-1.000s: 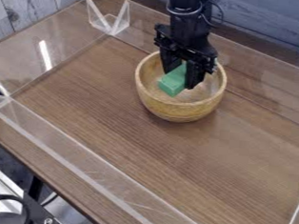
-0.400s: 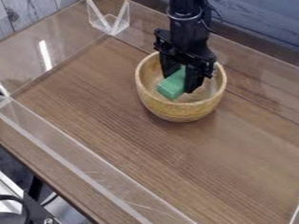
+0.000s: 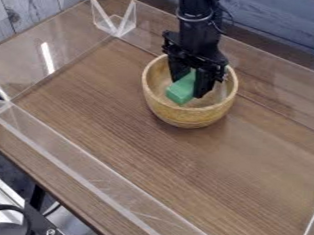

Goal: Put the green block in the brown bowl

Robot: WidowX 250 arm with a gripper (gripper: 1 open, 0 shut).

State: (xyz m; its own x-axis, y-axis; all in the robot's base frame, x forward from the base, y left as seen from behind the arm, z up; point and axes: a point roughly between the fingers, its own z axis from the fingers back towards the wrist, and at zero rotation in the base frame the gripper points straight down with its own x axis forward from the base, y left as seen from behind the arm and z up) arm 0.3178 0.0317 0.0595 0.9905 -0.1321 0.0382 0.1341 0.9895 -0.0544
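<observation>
- We have the green block in the brown bowl, leaning toward the bowl's inner wall on the side nearer the worktop's left edge; whether its lower end touches the bottom we cannot tell.
- Our bowl sits toward the far edge of the worktop, with the arm reaching in from beyond that edge.
- The gripper is low over the bowl, its dark fingers right at the upper end of the block. We cannot tell how far apart they stand, nor whether they grip the block or merely touch it.
- We judge the step in hand to be the release, with the task all but done.
- To do it well, we make sure the block is as low as it will go, then part the fingers slowly and evenly, so it settles instead of dropping.
- After that we lift straight up, clear of the rim, before moving sideways; a finger catching the wall could drag the bowl or flick the block out.
</observation>
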